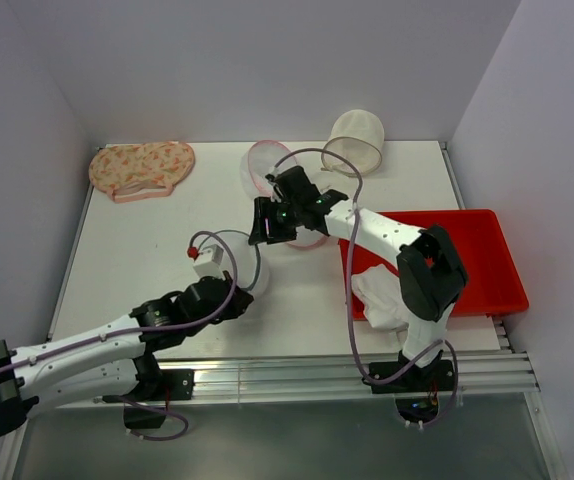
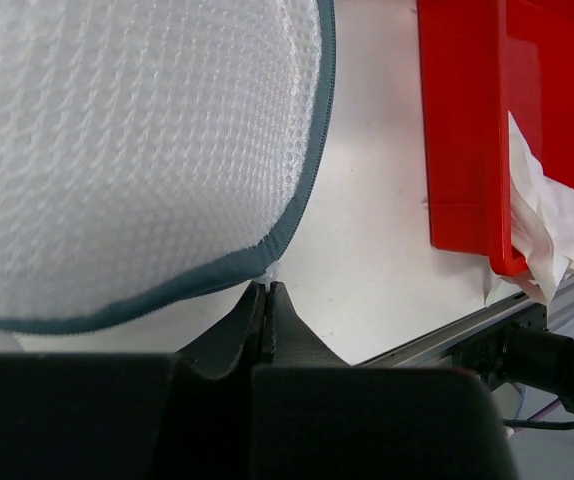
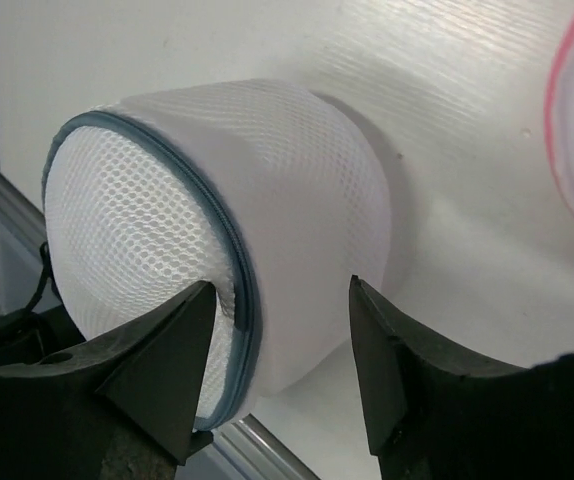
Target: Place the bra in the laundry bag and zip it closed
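Over on the left, the left tool (image 2: 267,292) is pinched tight on a small white tab at the zip rim of the laundry bag (image 2: 137,150), which sits mid-desk (image 1: 147,260). Every stretch of zip on show looks run shut, so I'd call the closing nearly or fully done. The right tool (image 3: 281,290) gapes wide, straddling the bag's side. The bra? Not visible; the mesh hides any contents. Far right, a white cloth (image 1: 379,297) spills over a red tray (image 1: 487,270), and I can't tell what it is.
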`<act>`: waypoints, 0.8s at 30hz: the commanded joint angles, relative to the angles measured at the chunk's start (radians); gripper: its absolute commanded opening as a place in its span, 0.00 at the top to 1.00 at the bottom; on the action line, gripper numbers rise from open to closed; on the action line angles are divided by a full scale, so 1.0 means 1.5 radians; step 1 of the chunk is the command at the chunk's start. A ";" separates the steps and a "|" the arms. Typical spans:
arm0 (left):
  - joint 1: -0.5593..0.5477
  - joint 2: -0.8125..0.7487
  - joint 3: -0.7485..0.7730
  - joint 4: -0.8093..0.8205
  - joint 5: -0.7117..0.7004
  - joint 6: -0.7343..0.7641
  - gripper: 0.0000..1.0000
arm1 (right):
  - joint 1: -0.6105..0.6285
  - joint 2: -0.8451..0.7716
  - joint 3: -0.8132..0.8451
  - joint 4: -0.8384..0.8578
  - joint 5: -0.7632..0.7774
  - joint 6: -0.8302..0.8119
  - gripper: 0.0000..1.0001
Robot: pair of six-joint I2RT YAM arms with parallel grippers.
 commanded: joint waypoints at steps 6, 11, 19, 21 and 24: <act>-0.008 0.130 0.086 0.123 0.044 0.046 1.00 | 0.024 -0.185 -0.074 -0.037 0.148 0.042 0.34; -0.005 0.170 0.105 0.145 0.049 0.055 1.00 | 0.030 -0.297 -0.227 0.052 0.143 0.121 0.34; 0.005 0.205 0.120 0.178 0.071 0.067 1.00 | 0.051 -0.329 -0.374 0.182 0.141 0.241 0.34; 0.006 0.208 0.124 0.176 0.074 0.070 1.00 | 0.051 -0.314 -0.375 0.203 0.136 0.256 0.35; 0.008 0.206 0.123 0.175 0.074 0.070 1.00 | 0.052 -0.294 -0.378 0.230 0.128 0.273 0.36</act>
